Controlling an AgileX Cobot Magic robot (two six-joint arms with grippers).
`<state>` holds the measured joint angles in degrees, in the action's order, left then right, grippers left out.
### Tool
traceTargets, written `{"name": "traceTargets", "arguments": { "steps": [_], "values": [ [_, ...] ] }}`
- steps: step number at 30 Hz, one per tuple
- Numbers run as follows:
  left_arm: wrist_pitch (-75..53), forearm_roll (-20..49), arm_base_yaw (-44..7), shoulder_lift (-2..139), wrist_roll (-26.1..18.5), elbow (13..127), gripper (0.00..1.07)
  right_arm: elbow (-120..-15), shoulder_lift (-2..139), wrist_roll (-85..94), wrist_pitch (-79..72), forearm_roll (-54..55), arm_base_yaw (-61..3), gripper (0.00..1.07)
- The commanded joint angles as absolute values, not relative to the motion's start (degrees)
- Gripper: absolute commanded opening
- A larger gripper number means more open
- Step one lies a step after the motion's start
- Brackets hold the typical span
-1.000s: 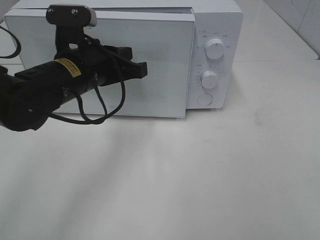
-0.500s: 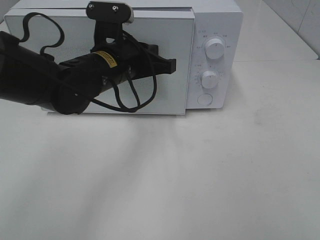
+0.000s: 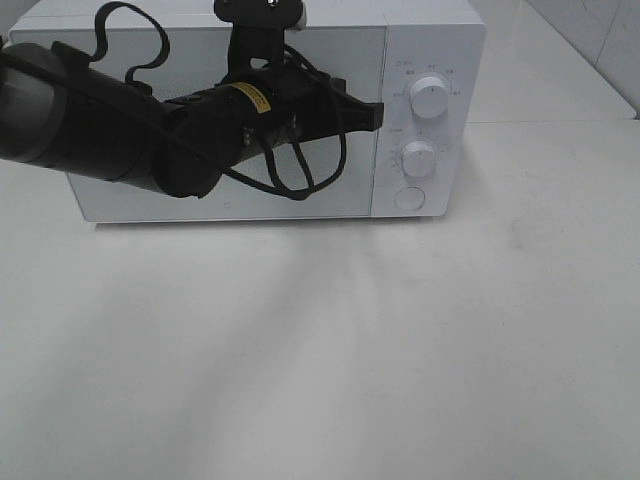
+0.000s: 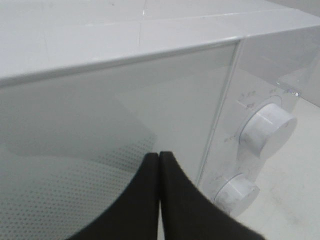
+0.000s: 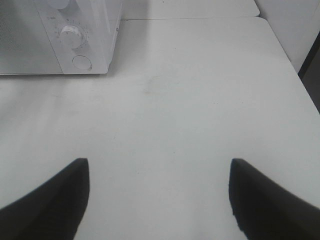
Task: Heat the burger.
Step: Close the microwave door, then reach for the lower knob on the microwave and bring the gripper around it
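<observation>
door first: over the last second my left arm has swung across, and the frosted white door [image 3: 130, 205] of the boxy white microwave oven [image 3: 458, 185] has gone from standing ajar to lying flush with the front.

from the high camera, my left gripper [image 3: 372, 116] has its black tips at the door's right edge. it is just beside the upper round white knob [image 3: 430, 97]. the lower round white knob [image 3: 419, 158] and the round white button [image 3: 410, 198] under it are untouched. the small golden-bun burger shows nowhere. i judge it is shut inside, though i cannot see it through the panel.

from my left wrist, the two black fingers are pressed tight together with nothing between them, nosed up to the dotted glass.

from my right wrist, my right gripper [image 5: 159, 162] hangs spread wide and empty over the pale bare table [image 5: 200, 90], well apart from the microwave.

with the door closed, loading looks done. what remains, i think, is turning a knob to start the heat.
</observation>
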<state>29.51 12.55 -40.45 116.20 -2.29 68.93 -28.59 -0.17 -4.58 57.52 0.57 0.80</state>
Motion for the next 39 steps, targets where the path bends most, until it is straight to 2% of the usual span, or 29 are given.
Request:
{"name": "traceTargets", "arguments": {
  "steps": [1,7,14,17,18,19,20,21,22,23,24,25,26,30,32,35,37,39],
  "values": [
    [31.68,15.93,-38.45,115.62,-2.18,70.7,0.0,-28.53,-1.89,-4.18,57.12,0.69,0.97,0.75],
    [23.95,15.3,-40.68,113.22,-2.23,69.67,0.0,-28.53,-1.89,-4.18,57.12,0.74,0.97,0.75],
    [22.0,15.36,-42.69,109.78,-2.29,65.32,0.0,-28.53,-1.89,-4.18,57.12,0.74,0.97,0.75],
    [17.19,15.36,-43.09,107.89,-2.23,63.54,0.06,-28.53,-1.89,-4.18,57.12,0.74,0.97,0.75],
    [11.52,15.36,-43.14,106.91,-2.01,63.25,0.11,-28.53,-1.89,-4.18,57.12,0.74,0.97,0.75],
    [11.52,15.36,-43.14,106.91,-2.01,63.25,0.11,-28.53,-1.89,-4.18,57.12,0.74,0.97,0.75],
    [8.48,15.36,-43.09,106.46,-2.01,63.14,0.25,-28.53,-1.89,-4.18,57.12,0.74,0.97,0.75],
    [2.86,15.36,-43.03,105.77,-2.01,63.08,0.49,-28.53,-1.89,-4.18,57.12,0.74,0.97,0.75],
    [2.86,15.36,-43.03,105.77,-2.01,63.08,0.49,-28.53,-1.89,-4.18,57.12,0.74,0.97,0.75],
    [0.0,15.36,-43.03,105.31,-2.01,63.08,0.65,-28.53,-1.89,-4.18,57.12,0.74,0.97,0.75],
    [0.0,15.36,-43.03,105.31,-2.01,63.08,0.65,-28.53,-1.89,-4.18,57.12,0.74,0.97,0.75],
    [-5.79,15.36,-43.03,104.68,-2.01,63.08,0.93,-28.53,-1.89,-4.18,57.12,0.74,0.97,0.75],
    [-11.52,15.41,-43.03,103.93,-2.01,63.08,1.01,-28.53,-1.89,-4.18,57.12,0.74,0.97,0.75],
    [-20.51,15.3,-43.03,102.79,-2.12,63.14,1.01,-28.53,-1.89,-4.18,57.12,0.74,0.97,0.75],
    [-27.96,13.01,-43.03,101.24,-2.18,63.14,1.01,-28.53,-1.89,-4.18,57.12,0.74,0.97,0.75],
    [-30.08,12.26,-43.03,100.96,-2.18,63.2,1.01,-28.53,-1.89,-4.18,57.12,0.74,0.97,0.75],
    [-39.88,9.74,-43.03,99.12,-2.01,63.25,1.01,-28.53,-1.89,-4.18,57.12,0.74,0.97,0.75],
    [-41.6,9.74,-43.03,98.78,-1.89,63.25,1.01,-28.53,-1.89,-4.18,57.12,0.74,0.97,0.75]
  ]
}}
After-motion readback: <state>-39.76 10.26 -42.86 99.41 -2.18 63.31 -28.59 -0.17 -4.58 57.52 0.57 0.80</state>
